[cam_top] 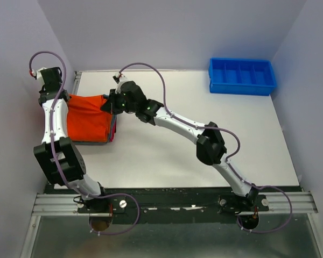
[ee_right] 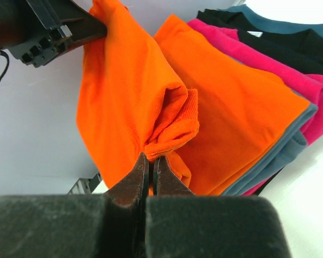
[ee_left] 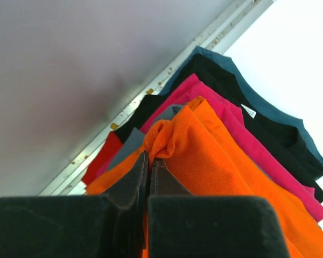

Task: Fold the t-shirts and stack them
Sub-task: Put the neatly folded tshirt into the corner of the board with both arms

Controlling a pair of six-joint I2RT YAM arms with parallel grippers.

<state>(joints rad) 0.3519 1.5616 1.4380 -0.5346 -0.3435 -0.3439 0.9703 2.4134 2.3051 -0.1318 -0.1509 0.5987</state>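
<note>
At bench (cam_top: 151, 156) left edge: t-shirt stack (cam_top: 97, 142). Above stack, held t-shirt (cam_top: 89, 121) between left claw (cam_top: 66, 99) at left and right claw (cam_top: 109, 105) at right. Bin (cam_top: 242, 87) in far right corner.

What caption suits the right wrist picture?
Right gripper and left gripper pinch a bright orange cloth t-shirt by the folded shirt stack.

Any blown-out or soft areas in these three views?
Top view: even light, sharp. Left wrist: table blown out white, left gripper body blurred up close. Right wrist: table overexposed too at lower right, orange t-shirt crisp.
</note>
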